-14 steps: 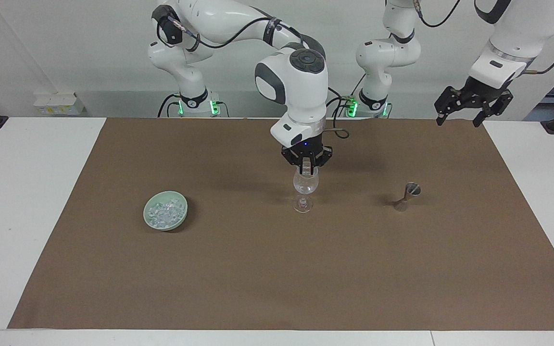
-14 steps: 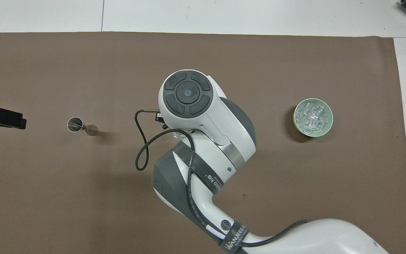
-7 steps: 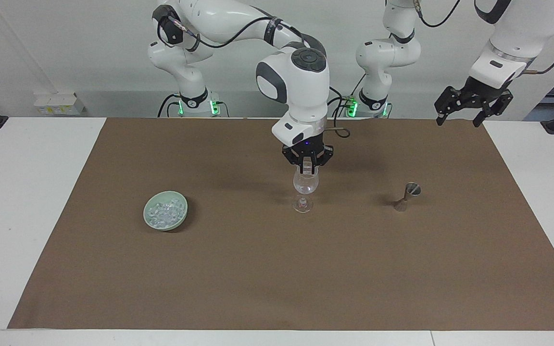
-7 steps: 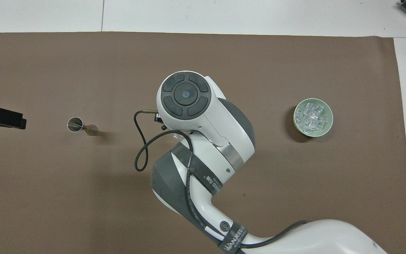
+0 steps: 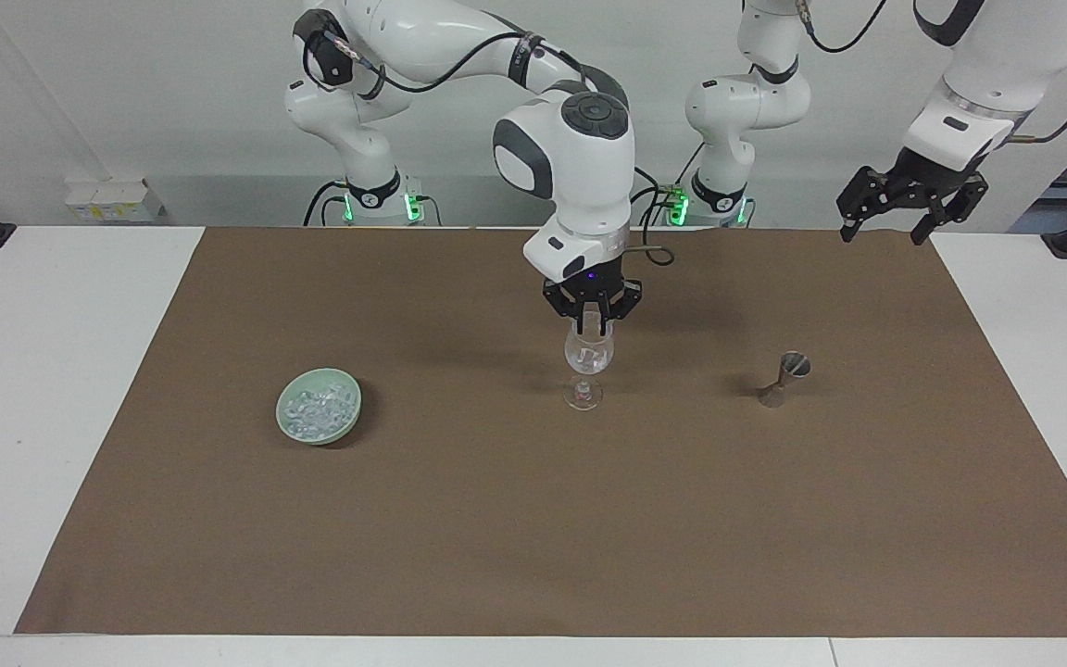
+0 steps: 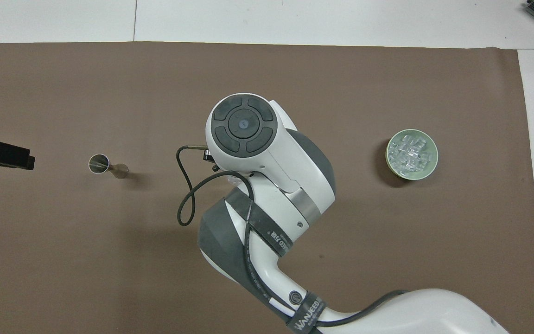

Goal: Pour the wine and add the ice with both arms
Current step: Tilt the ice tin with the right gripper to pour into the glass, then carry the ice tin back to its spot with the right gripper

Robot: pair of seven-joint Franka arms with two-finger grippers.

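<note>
A clear wine glass (image 5: 586, 366) stands upright mid-mat. My right gripper (image 5: 592, 320) hangs straight down with its fingers around the rim; a small whitish bit shows at its tip, and I cannot tell what that bit is. In the overhead view the right arm covers the glass, and only a sliver of the rim (image 6: 230, 175) shows. The ice (image 5: 317, 408) lies in a pale green bowl (image 5: 342, 424) toward the right arm's end, also seen in the overhead view (image 6: 410, 153). My left gripper (image 5: 909, 199) waits open and empty, raised over the mat's edge at its own end.
A small metal jigger (image 5: 785, 378) stands upright between the glass and the left arm's end; it also shows in the overhead view (image 6: 107, 166). A brown mat (image 5: 533, 537) covers the white table.
My right gripper has opened slightly at the glass. The glass, bowl, jigger and left arm have not moved.
</note>
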